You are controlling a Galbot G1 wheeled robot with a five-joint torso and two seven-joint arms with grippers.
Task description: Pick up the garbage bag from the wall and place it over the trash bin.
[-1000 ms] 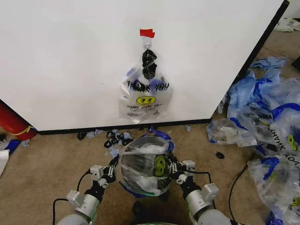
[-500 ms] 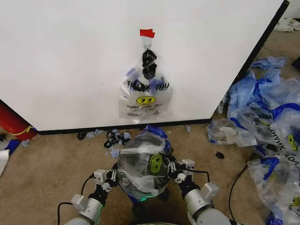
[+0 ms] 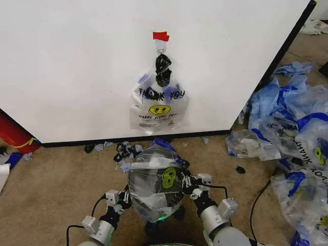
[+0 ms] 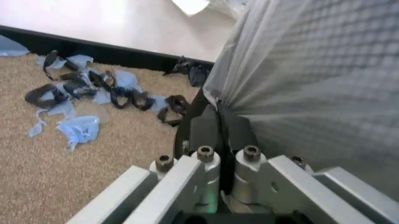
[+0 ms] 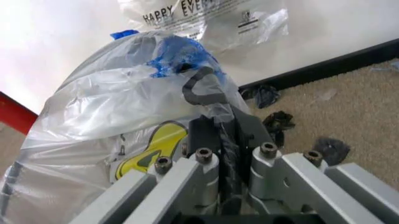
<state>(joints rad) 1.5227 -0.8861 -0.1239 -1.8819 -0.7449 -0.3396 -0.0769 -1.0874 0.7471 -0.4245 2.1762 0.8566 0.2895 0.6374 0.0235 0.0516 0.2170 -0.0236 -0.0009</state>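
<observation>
A clear garbage bag (image 3: 154,169) with a yellow smiley face (image 5: 149,145) is stretched over the black wire-mesh trash bin (image 3: 151,197) on the carpet in front of me. My left gripper (image 3: 124,197) is shut on the plastic at the bin's left side (image 4: 219,122). On the bin's right side my right gripper (image 3: 187,180) is shut on the plastic. A second "THANK YOU" bag (image 3: 159,105) hangs from a hook under red tape (image 3: 160,36) on the white wall (image 3: 77,66).
A bluish heap of many bags (image 3: 294,138) covers the floor at the right. Black plastic loops and blue scraps (image 3: 125,150) lie at the wall's foot. A red object (image 3: 13,134) leans at the left, and a black cable (image 3: 259,202) runs on the carpet.
My left gripper has slid down the bin's side toward me, drawing the bag lower over it. The bag on the wall has not moved.
</observation>
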